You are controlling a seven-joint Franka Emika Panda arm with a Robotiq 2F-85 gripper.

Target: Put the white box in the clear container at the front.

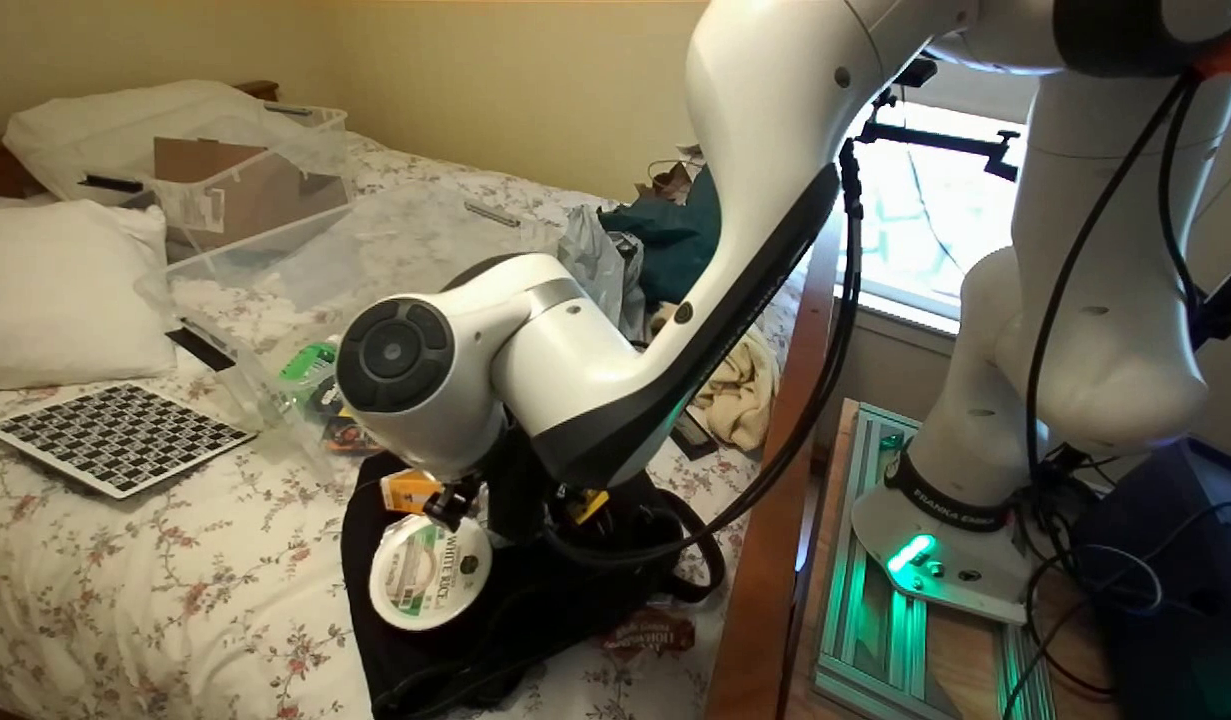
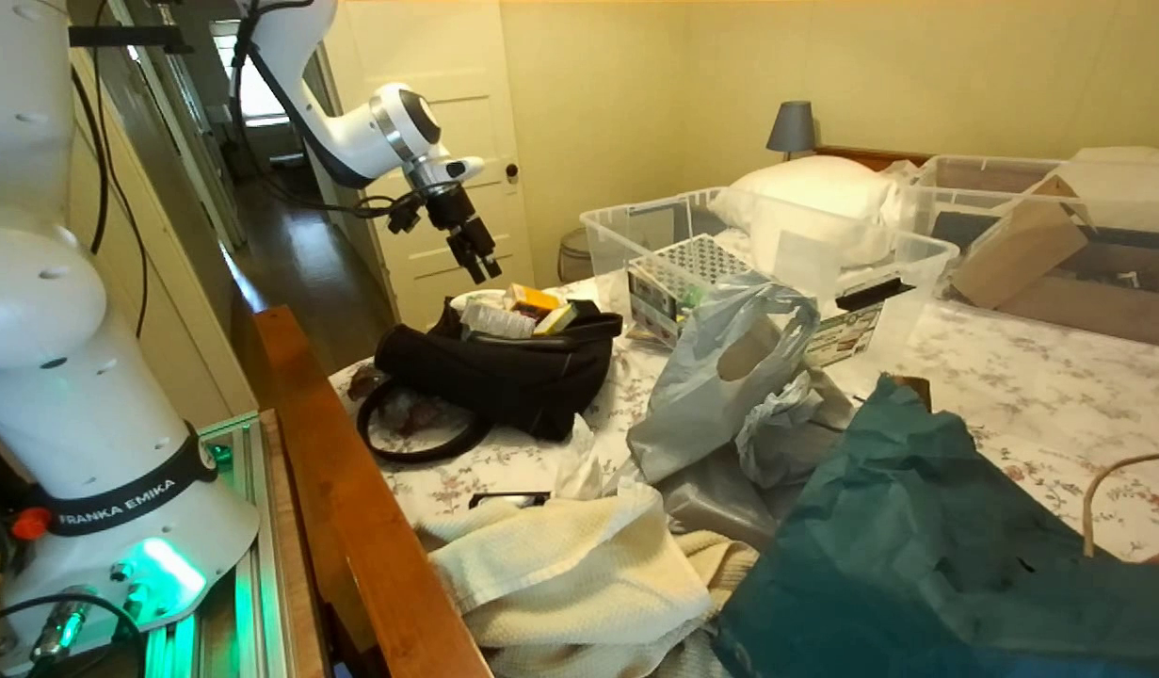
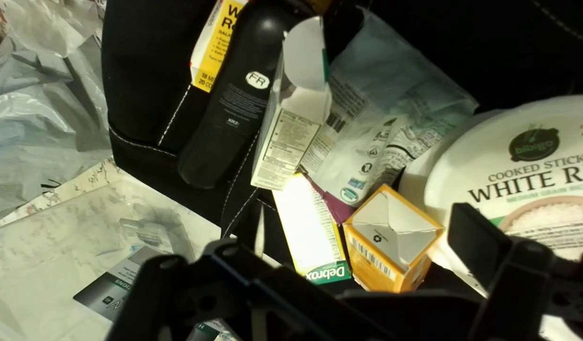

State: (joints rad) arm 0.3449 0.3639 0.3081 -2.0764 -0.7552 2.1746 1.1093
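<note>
Gripper (image 3: 350, 239) spread wide, nothing held; white box (image 3: 287, 142) sits upper mid of wrist view, in black bag (image 3: 139, 104). Pouch (image 3: 355, 161) crowds its right side, so off-line descent cld nab both or jam a fingertip.

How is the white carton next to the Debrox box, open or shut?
Open at one end: in the wrist view, the white carton has its rounded flap sticking out, untucked.

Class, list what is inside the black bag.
Visible in the bag: white box, Debrox box, orange box, yellow box, plastic pouch, among others. Whatever lies beneath is covered.
</note>
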